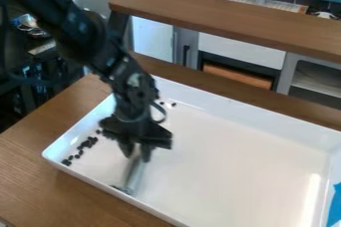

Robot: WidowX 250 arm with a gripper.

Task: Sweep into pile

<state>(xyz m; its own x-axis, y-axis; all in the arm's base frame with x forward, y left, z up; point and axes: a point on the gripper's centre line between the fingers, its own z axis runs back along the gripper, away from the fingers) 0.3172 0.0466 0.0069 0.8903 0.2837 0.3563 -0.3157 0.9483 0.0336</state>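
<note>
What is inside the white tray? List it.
Small dark pieces lie near the end at the picture's left, a couple more by the far wall. The gripper holds a pale tool there. Whatever the arm covers can't be seen.

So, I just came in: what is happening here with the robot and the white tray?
The robot's gripper holds a slim grey tool down in the white tray, near its front edge. Small dark pieces lie in a loose band by the tray's left end, and a few more lie near the back edge. They are not yet in one pile.
</note>
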